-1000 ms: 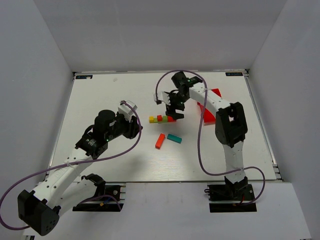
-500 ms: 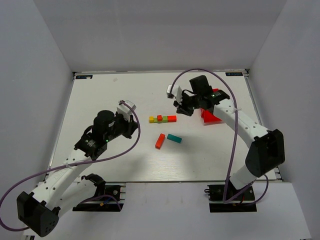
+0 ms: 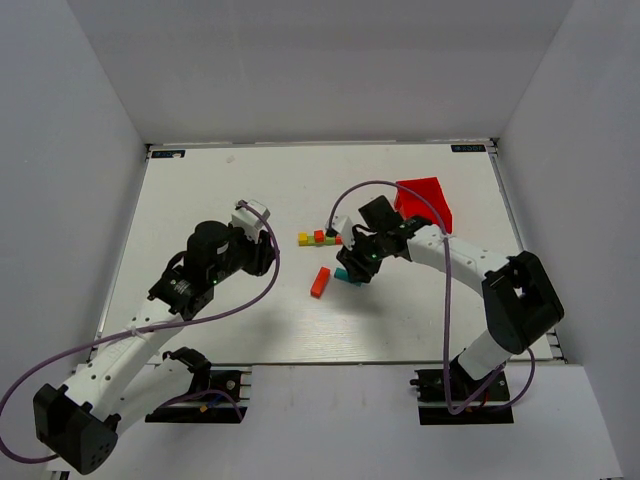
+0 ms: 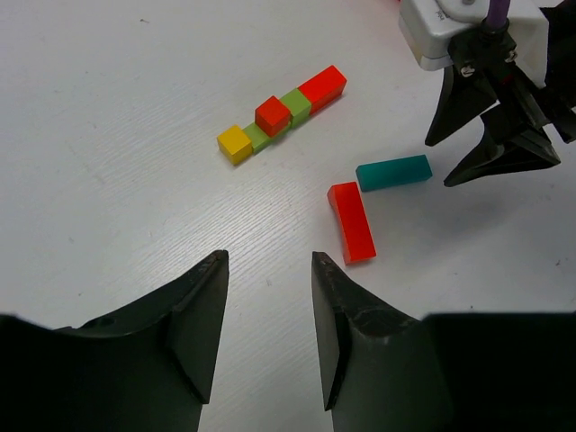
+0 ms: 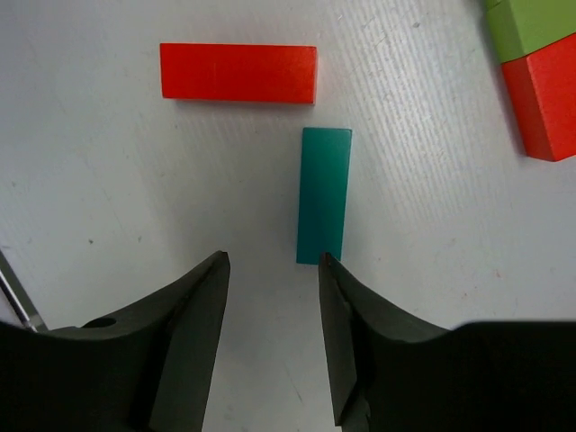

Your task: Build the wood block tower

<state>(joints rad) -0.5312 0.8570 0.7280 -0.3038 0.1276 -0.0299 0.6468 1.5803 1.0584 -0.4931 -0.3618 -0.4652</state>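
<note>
The wood block tower [image 3: 322, 238] is lying as a low row near the middle of the counter [image 3: 200, 190]. In the left wrist view it [image 4: 279, 112] is running from a yellow cube [image 4: 234, 144] through green pieces to a longer red block [image 4: 322, 87]. A red cube [image 4: 272, 114] is sitting raised on the green part.

Just in front of the row, apart from it, two loose pieces are lying flat. The orange bar [image 3: 320, 282] and the teal bar [image 4: 393, 172] are meeting almost at a corner without clearly touching.

The right hand [image 5: 273, 261] is hanging directly over the teal bar [image 5: 324, 193]. Its jaws are standing apart and gripping nothing. The bar's near end is showing just beside the tip of one finger [image 5: 346, 315], and the orange bar [image 5: 238, 72] is lying crosswise beyond it. In the top view this hand [image 3: 355, 268] is covering part of the teal bar.

The left hand [image 4: 268, 261] is hovering near the blocks on their left side. It is also parted and empty, with bare counter showing between its fingers.

A red bin [image 3: 425, 200] is sitting behind the right arm, well apart from the blocks.
</note>
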